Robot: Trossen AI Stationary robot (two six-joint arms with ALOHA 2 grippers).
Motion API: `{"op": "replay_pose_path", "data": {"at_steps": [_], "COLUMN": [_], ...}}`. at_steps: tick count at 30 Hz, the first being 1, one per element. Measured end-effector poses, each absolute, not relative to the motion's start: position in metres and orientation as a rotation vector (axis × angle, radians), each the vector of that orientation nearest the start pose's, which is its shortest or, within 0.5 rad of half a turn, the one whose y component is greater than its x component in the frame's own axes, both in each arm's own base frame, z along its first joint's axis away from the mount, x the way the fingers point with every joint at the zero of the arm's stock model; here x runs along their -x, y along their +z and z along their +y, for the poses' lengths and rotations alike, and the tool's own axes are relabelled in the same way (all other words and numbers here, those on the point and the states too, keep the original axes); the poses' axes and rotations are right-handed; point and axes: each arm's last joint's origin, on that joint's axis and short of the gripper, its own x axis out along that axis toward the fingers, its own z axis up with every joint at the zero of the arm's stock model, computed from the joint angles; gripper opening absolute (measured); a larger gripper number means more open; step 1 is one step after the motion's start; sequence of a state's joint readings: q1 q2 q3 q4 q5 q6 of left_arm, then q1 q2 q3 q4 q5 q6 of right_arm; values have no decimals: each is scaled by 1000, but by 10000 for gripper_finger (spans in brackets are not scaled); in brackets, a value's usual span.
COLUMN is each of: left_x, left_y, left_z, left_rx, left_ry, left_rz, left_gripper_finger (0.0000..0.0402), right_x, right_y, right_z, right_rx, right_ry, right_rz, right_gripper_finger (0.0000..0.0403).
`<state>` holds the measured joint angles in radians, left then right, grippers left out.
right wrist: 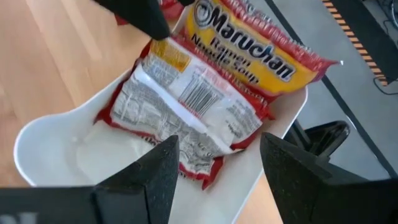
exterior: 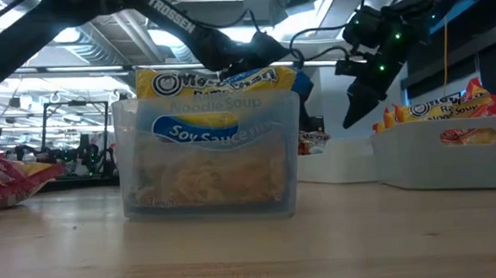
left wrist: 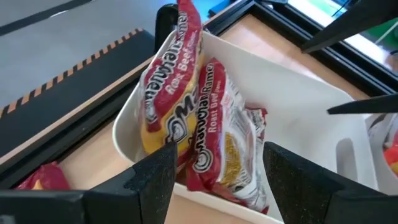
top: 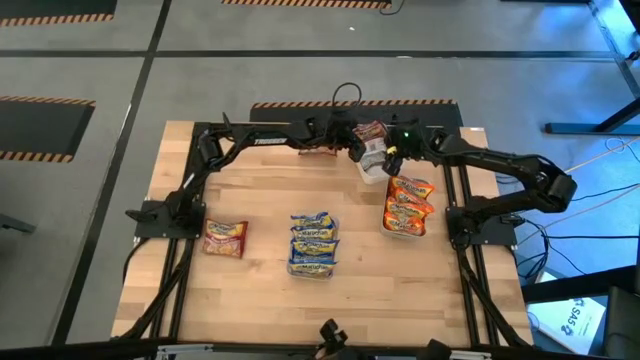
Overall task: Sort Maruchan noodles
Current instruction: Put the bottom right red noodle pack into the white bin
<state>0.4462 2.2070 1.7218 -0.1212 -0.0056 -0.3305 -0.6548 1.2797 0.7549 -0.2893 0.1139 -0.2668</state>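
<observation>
Two dark red Maruchan packets (left wrist: 211,137) lean in a white bin (top: 372,165) at the table's far middle. One shows its front (right wrist: 249,50), the other its back with a barcode (right wrist: 186,106). My left gripper (left wrist: 217,180) hovers open at the bin's far-left side, its fingers to either side of the packets' lower ends. My right gripper (right wrist: 217,180) hangs open above the bin's near-right side, with nothing between its fingers. In the high view the two grippers, left (top: 352,143) and right (top: 385,158), almost meet over the bin.
Orange packets fill a white bin (top: 407,207) at the right. Blue packets stand in a clear container (top: 313,243) at the near middle. One dark red packet (top: 225,238) lies on the bare wood at the left, and another (left wrist: 37,177) lies beside the far bin.
</observation>
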Motion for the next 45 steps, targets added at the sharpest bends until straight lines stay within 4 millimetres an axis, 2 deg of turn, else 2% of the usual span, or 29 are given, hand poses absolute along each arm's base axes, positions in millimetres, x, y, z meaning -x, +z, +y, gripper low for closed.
{"op": "replay_pose_path", "data": {"at_steps": [9, 13, 20, 22, 24, 27, 30, 34, 39, 42, 45], "left_x": [-451, -453, -453, -446, -439, -423, -402, -355, -291, -264, -248], "left_y": [200, 200, 200, 208, 227, 253, 265, 278, 253, 242, 225], "left_z": [218, 214, 212, 210, 208, 206, 205, 201, 185, 170, 155], "left_rx": [466, 459, 399, 373, 334, 269, 217, 176, 203, 229, 251], "left_ry": [489, 419, 377, 350, 327, 341, 378, 398, 398, 370, 354], "left_rz": [518, 528, 556, 594, 589, 629, 679, 640, 567, 482, 452], "left_gripper_finger": [231, 231, 231, 231, 231, 231, 231, 231, 231, 231, 231], "right_x": [-199, -200, -206, -210, -214, -219, -225, -239, -259, -272, -286], "right_y": [215, 215, 218, 215, 212, 206, 201, 209, 222, 218, 213], "right_z": [-157, -155, -158, -160, -163, -166, -170, -180, -194, -204, -214], "right_rx": [21, -7, -4, 1, 27, 79, 127, 176, 208, 191, 159], "right_ry": [-617, -542, -514, -494, -478, -445, -409, -381, -279, -212, -153], "right_rz": [884, 860, 781, 777, 770, 768, 768, 777, 840, 936, 1029], "right_gripper_finger": [211, 211, 211, 211, 211, 211, 211, 211, 211, 211, 211]}}
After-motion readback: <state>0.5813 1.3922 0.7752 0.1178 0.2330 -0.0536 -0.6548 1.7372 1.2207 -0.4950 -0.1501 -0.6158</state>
